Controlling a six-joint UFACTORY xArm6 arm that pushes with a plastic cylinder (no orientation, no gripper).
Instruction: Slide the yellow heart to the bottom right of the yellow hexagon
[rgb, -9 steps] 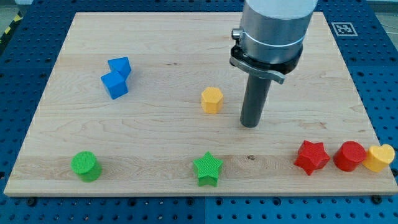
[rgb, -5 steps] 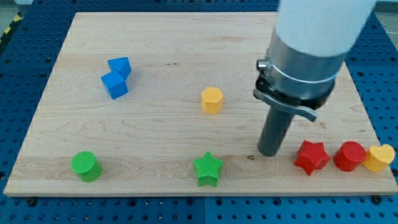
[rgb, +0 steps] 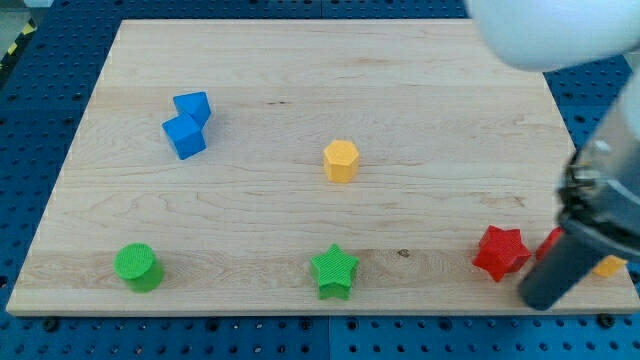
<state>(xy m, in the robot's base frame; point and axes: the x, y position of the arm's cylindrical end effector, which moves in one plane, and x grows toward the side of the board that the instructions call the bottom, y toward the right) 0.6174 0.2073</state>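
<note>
My tip (rgb: 541, 303) sits near the worktop's (rgb: 300, 80) bottom right edge, just right of and below the red star (rgb: 500, 252); no hand on this rig, only the rod, so nothing is held; the rod covers most of the red cylinder (rgb: 548, 243) and the yellow heart (rgb: 609, 266), of which only a sliver shows at the view's right edge; yellow hexagon (rgb: 341, 160) mid-board, well apart to the upper left; green star (rgb: 334, 271) and green cylinder (rgb: 136, 267) along the bottom; two blue blocks (rgb: 187, 125) touching at upper left.
</note>
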